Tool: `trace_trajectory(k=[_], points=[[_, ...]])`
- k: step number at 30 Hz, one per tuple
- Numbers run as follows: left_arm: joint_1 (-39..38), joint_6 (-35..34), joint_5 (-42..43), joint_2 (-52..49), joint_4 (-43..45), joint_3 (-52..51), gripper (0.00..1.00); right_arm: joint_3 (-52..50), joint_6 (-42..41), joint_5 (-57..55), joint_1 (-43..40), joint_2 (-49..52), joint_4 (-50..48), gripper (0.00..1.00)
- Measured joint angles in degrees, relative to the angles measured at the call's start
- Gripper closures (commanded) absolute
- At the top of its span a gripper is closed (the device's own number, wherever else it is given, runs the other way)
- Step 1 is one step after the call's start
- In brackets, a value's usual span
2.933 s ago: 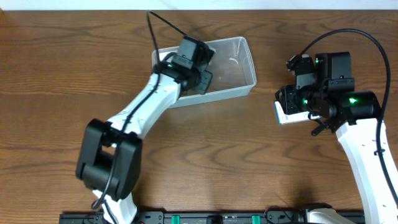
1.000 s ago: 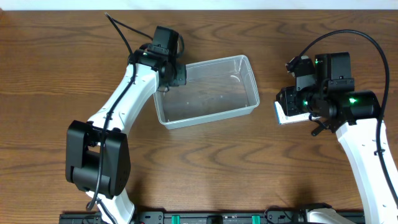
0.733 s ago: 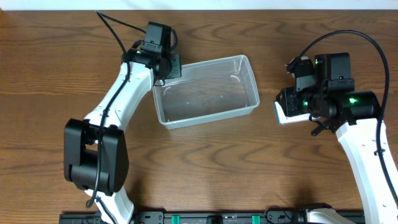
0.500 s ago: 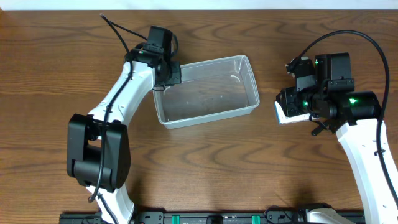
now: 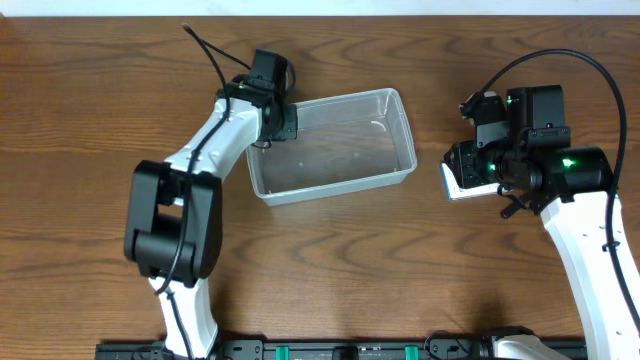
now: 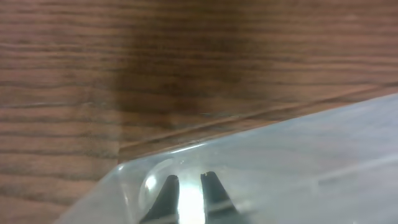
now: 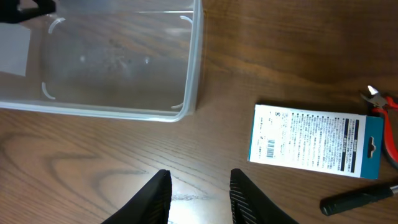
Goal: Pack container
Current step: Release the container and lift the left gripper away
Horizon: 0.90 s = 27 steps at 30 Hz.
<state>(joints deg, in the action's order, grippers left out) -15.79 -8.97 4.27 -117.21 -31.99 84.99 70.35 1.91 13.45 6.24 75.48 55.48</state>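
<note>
The clear plastic container (image 5: 408,135) lies at the table's middle back with nothing visible inside. My left gripper (image 5: 284,120) sits at its far left corner. In the left wrist view the two dark fingers (image 6: 166,194) show hazily through the container's wall (image 6: 298,155), close together with only a thin bright strip between them, so my left gripper (image 6: 186,182) is shut on nothing. My right gripper (image 7: 199,177) hangs open over bare wood to the right of the container (image 7: 194,62), with nothing between its fingers.
A blue-and-white box (image 7: 314,142) lies flat beside my right gripper, partly under the right wrist (image 5: 500,160) in the overhead view. Past it are red-handled pliers (image 7: 387,118) and a black tool handle (image 7: 357,198).
The left gripper went from inside the container to its far left corner, and the container shifted slightly. Over the last second the left elbow swung right. The right arm stayed still.
</note>
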Motion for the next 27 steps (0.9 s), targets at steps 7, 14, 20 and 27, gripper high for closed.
trace_trajectory(k=[7,14,20,27], points=[[0.0,5.42,-0.81,-0.02,2.45,1.75,0.94,0.0,0.0,0.0,0.0,0.0,0.02,0.66],[-0.02,8.22,-2.29,-0.02,2.45,4.02,0.94,0.0,0.0,0.0,0.0,0.0,0.48,0.65],[-1.55,8.72,-3.02,2.08,-6.38,4.09,0.88,0.0,0.13,0.37,0.0,-0.02,1.07,0.15],[-2.12,5.84,-2.99,17.92,-13.0,4.09,0.29,0.09,-2.03,0.63,-0.15,-0.02,0.07,0.01]])
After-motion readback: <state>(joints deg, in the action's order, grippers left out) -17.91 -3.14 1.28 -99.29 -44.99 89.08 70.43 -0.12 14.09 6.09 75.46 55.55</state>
